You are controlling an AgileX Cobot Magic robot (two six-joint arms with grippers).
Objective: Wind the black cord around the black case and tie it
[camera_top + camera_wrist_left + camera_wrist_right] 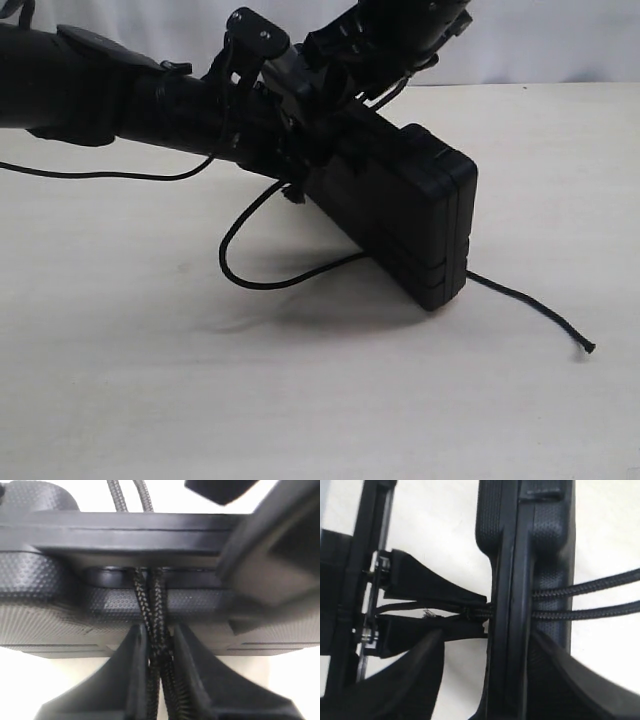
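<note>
Black cord (144, 605) loops on the white tabletop (150, 380) at the left. The left hand (157, 640) is clenched on 2 of its strands beside the tilted black case (400, 220). The right hand (505, 670) reaches for the case edge, and 1 cord end lies at the right.

One black case (400, 215), one black cord (159, 610), and two end effectors (159, 642) (510, 680)

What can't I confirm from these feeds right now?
1. Exterior view: the arms hide the handle area of the black case.
2. Left wrist view: the shut jaws of the left gripper cover where the black cord strands meet, so any knot is hidden.
3. Right wrist view: both strands run off the edge.
</note>
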